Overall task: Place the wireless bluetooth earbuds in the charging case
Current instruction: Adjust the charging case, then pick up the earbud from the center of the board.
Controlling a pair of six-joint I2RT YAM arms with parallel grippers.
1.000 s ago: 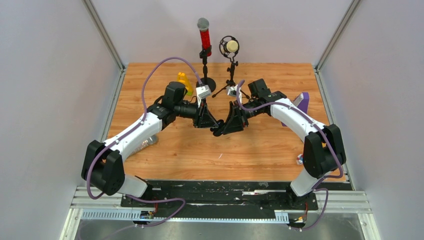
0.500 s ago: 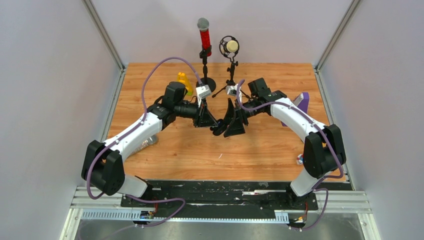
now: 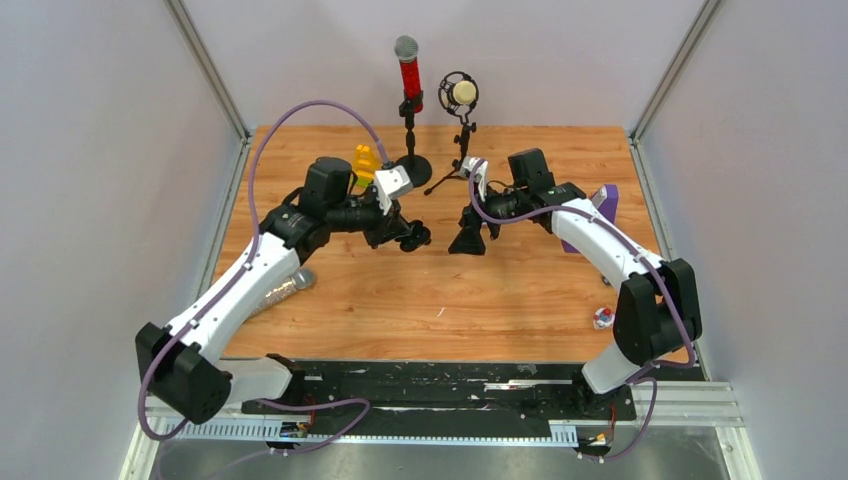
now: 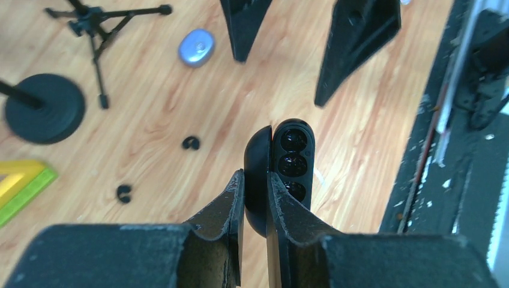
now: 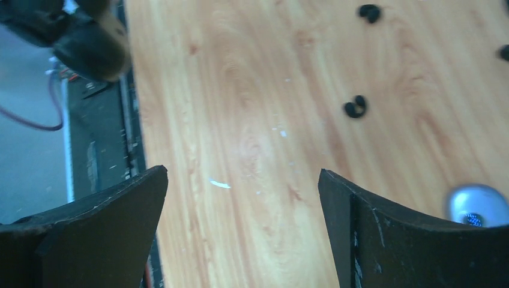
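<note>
The insertion has hardly begun, by the look of it. The left pincer is clenched on the black charging case, gripping its open lid and shell edge-on and holding it above the counter with its dark wells facing outward. Whether anything sits in those wells cannot be told; they read only as glossy black hollows. The right pincer is spread wide and grasps nothing, hovering over bare wood just across from the case.

The black earbuds lie loose on the counter, well apart from the case: one nearer the pincers, another closer to the yellow object. So two black buds are plainly out. A single shiny lilac oval rests near the tripod's feet; whether it is a bud or a second case is unclear. One charging case is in hand.

What remains, I judge, is everything that matters: picking each bud up and seating it.

Two microphones stand at the back, a red one and a round one.
</note>
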